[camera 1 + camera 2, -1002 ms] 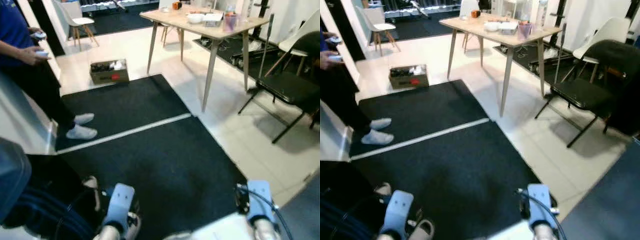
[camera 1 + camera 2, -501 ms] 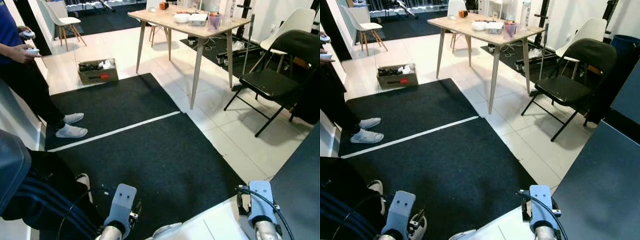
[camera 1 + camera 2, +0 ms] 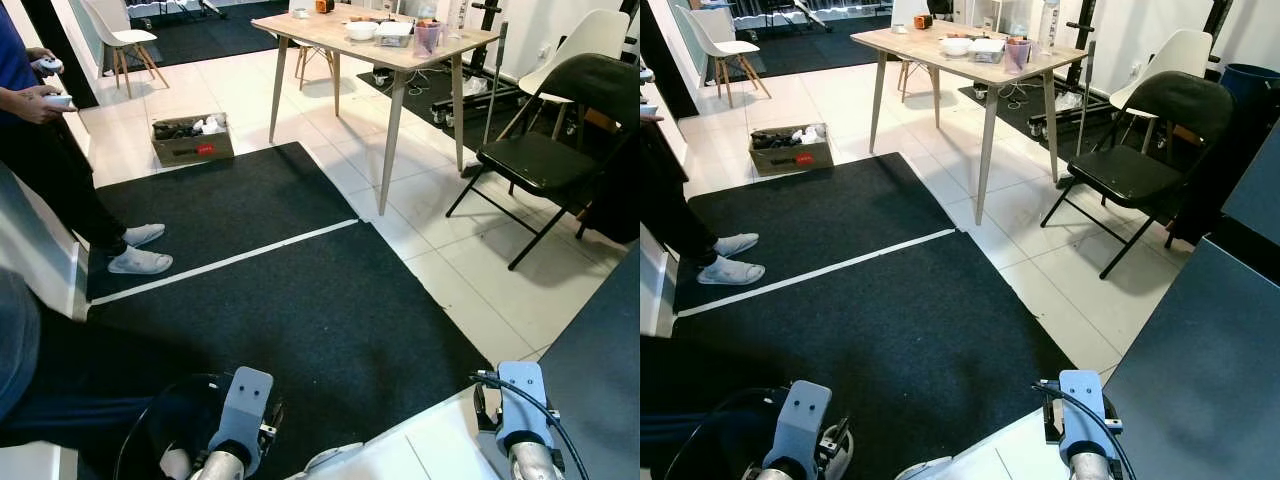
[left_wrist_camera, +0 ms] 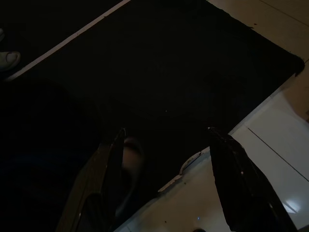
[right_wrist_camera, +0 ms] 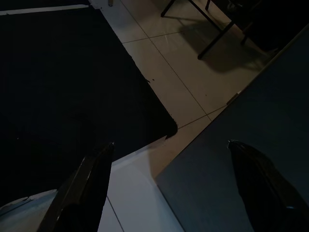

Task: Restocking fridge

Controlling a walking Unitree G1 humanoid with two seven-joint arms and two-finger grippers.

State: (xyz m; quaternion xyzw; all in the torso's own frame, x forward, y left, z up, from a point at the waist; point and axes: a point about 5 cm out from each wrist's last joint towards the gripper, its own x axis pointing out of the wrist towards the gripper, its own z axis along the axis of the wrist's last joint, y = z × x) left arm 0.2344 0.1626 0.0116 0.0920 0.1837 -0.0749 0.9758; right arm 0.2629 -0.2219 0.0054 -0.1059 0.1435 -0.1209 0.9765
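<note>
Black carpet [image 3: 300, 300] w/ a white stripe [image 3: 225, 262] lay under both sets of fingers. Hung low, L gripper [image 4: 164, 179] spread wide, nothing betw. its fingers [image 4: 234, 183], only dark carpet and a pale floor edge [image 4: 270, 145] below them. R gripper [image 5: 174, 188] likewise spread wide and empty, carpet corner and tiled floor [image 5: 174, 63] past its fingertips, a dark blue-grey panel [image 5: 251, 121] just beside one finger [image 5: 263, 188]. Couldn't tell whether that panel was the fridge. Well ahead of the fingers: wooden table [image 3: 375, 45] w/ a white bowl [image 3: 360, 30] and a cup [image 3: 428, 38], black folding chair [image 3: 545, 150] beside it, cardboard box [image 3: 192, 140] of items on tile at carpet's far edge. Person in dark trousers [image 3: 60, 170] stood on carpet off to L gripper's side, hands [image 3: 40, 85] holding white controllers.
</note>
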